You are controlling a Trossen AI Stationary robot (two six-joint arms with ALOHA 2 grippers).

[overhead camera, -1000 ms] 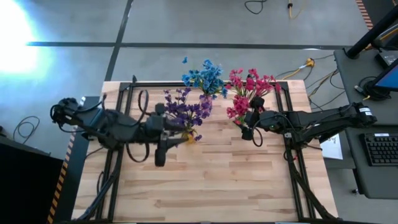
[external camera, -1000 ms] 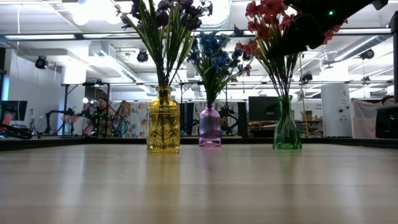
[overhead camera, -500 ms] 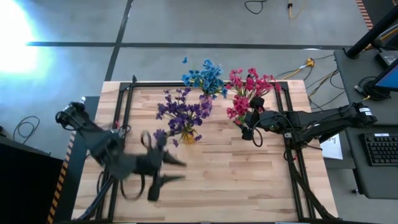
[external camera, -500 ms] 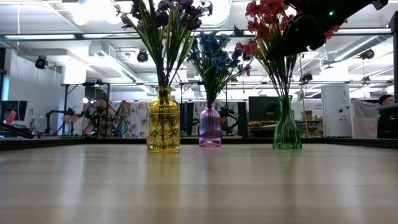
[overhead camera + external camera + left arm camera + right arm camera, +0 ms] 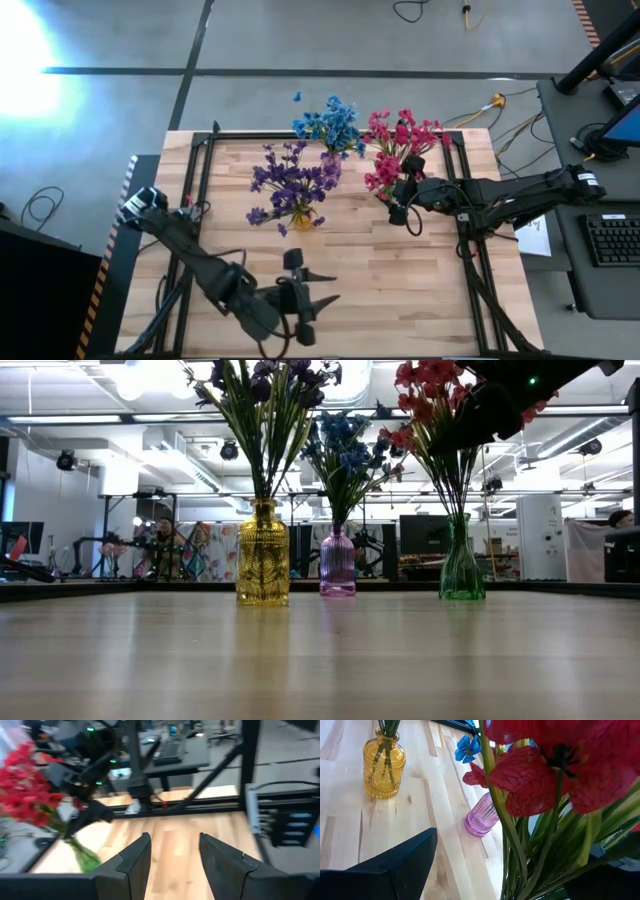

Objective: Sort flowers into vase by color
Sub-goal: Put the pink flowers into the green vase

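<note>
The purple flowers (image 5: 292, 182) stand in the yellow vase (image 5: 263, 554), the blue flowers (image 5: 329, 124) in the purple vase (image 5: 337, 561), and the red-pink flowers (image 5: 397, 145) in the green vase (image 5: 461, 558), all at the far side of the desk (image 5: 400, 290). The left tool (image 5: 318, 293) is near the front edge, well apart from the yellow vase, with its fingers open and nothing in them. The right tool (image 5: 398, 200) sits wide open around the red-pink stems

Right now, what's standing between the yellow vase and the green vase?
The pink vase holding blue flowers stands between the yellow vase and the green vase, as the low view shows; the high view puts it farther back.
</note>
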